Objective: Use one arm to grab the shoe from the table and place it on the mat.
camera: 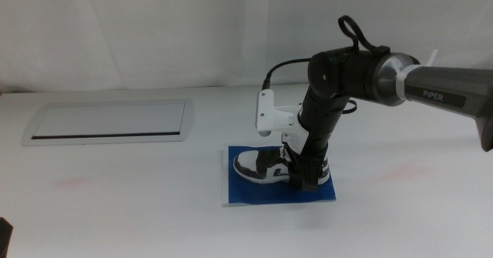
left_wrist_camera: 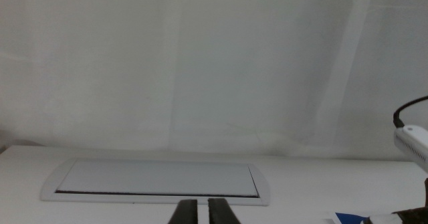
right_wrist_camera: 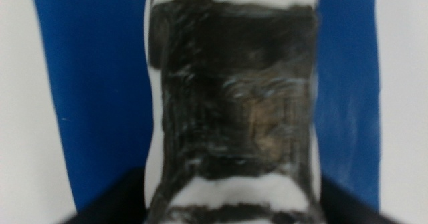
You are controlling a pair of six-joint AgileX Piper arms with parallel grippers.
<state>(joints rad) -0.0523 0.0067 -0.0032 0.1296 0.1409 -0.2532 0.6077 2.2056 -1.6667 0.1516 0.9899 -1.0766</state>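
The right arm [camera: 362, 77] reaches in from the right and bends down over the mat [camera: 239, 192], which lies flat on the white tabletop [camera: 154, 212]. Its pincer [camera: 306, 179] stands at the heel end of the shoe [camera: 258, 165], one jaw on each side, clenched on the shoe. The shoe sits on the mat, toe pointing left. In the right wrist view the shoe [right_wrist_camera: 234, 103] fills the frame, blurred, with blue mat [right_wrist_camera: 93, 83] on both sides. The left pincer [left_wrist_camera: 202, 212] waits raised, jaws nearly together and holding nothing, facing a grey-framed panel [left_wrist_camera: 157, 180].
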